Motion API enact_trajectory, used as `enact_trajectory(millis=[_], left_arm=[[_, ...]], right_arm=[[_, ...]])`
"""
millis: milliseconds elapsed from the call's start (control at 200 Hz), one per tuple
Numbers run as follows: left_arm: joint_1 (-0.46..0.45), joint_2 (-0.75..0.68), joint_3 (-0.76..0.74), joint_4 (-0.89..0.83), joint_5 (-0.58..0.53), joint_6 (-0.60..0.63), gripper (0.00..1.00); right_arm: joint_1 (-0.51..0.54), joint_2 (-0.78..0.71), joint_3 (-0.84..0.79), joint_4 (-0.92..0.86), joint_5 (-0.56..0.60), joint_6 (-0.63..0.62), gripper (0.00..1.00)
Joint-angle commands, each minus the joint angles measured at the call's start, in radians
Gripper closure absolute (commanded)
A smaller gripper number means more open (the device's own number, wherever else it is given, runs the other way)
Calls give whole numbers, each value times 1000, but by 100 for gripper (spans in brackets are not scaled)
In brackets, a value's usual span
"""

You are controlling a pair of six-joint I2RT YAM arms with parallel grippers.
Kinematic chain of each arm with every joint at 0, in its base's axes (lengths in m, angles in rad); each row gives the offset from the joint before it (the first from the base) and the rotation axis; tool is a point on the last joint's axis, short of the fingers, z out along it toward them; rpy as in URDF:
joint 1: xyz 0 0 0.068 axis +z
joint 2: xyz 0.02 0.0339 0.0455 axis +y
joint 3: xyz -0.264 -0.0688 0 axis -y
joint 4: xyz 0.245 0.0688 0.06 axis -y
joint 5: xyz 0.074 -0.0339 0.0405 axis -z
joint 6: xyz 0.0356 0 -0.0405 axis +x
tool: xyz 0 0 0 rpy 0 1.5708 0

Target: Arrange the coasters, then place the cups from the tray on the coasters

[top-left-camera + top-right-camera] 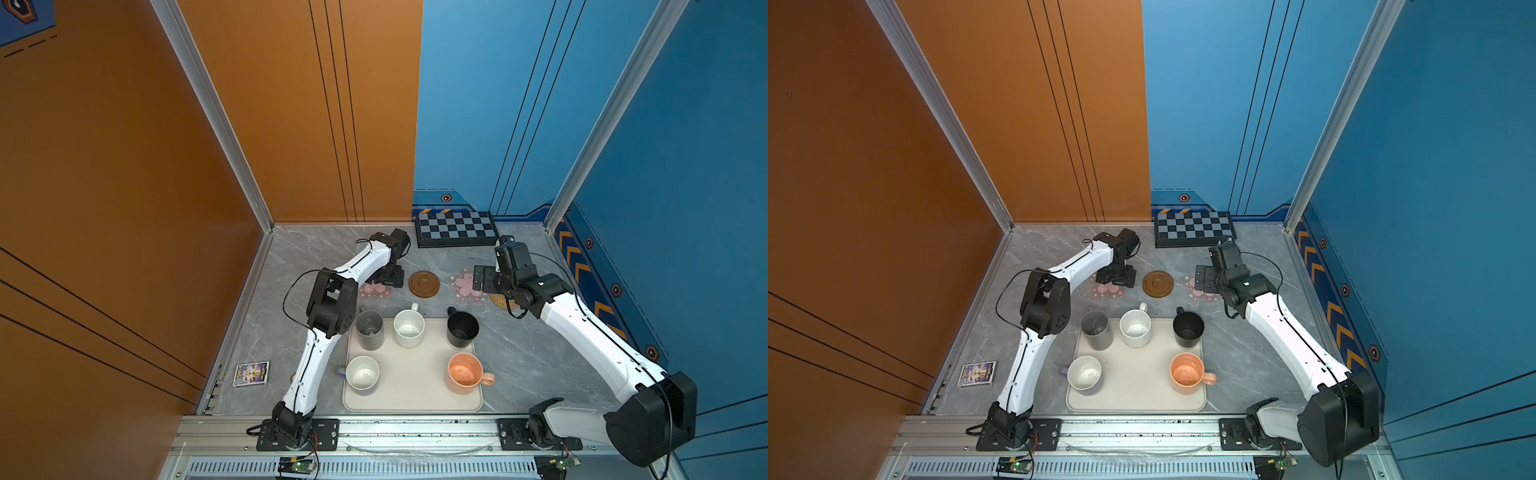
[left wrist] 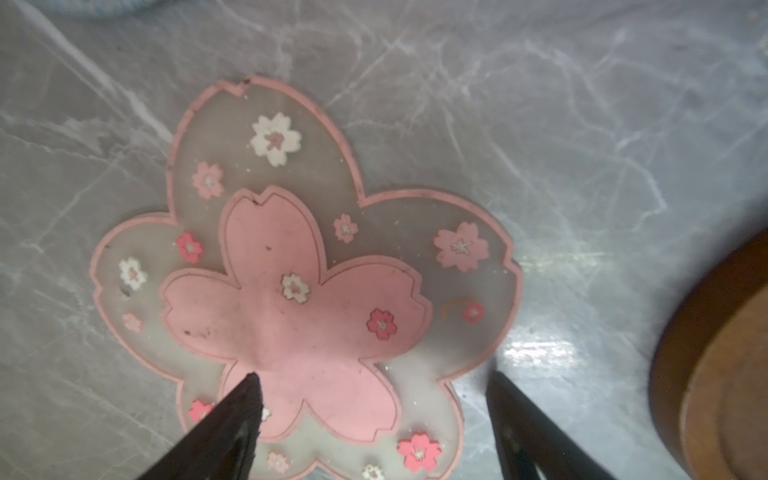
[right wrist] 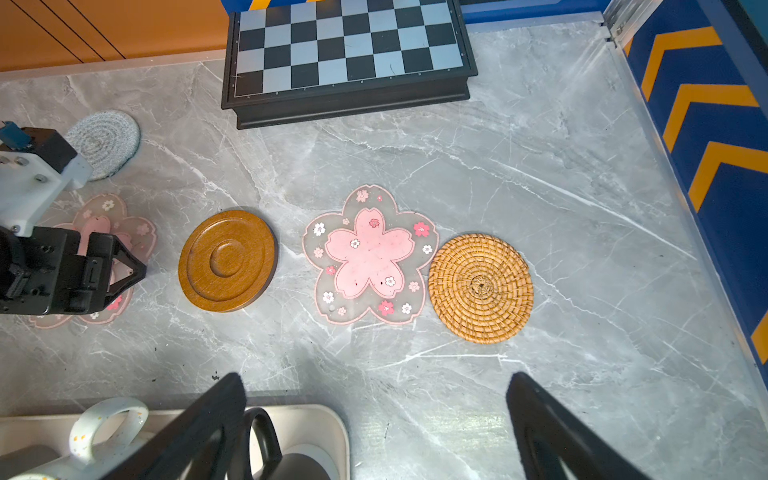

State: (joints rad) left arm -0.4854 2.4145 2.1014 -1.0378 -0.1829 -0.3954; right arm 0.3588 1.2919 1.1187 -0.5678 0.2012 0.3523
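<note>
Left claw wide over the left flower coaster on the tabletop, right claw wide and empty. I'd press lightly and slide it, staying clear of the brown coaster.

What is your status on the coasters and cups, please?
Left gripper open over pink flower coaster; right gripper open, raised by tray. All five cups on tray. Knitted coaster behind the row, out of line.
</note>
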Motion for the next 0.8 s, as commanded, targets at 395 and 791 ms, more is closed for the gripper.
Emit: enact_trajectory(millis=[395, 791], left_arm=[[73, -33, -174, -24, -69, -30, 21], [152, -103, -277, -12, -47, -8, 25]], right_arm=[[-1, 22, 15, -12, -20, 61, 0], [6, 28, 23, -9, -10, 67, 0]])
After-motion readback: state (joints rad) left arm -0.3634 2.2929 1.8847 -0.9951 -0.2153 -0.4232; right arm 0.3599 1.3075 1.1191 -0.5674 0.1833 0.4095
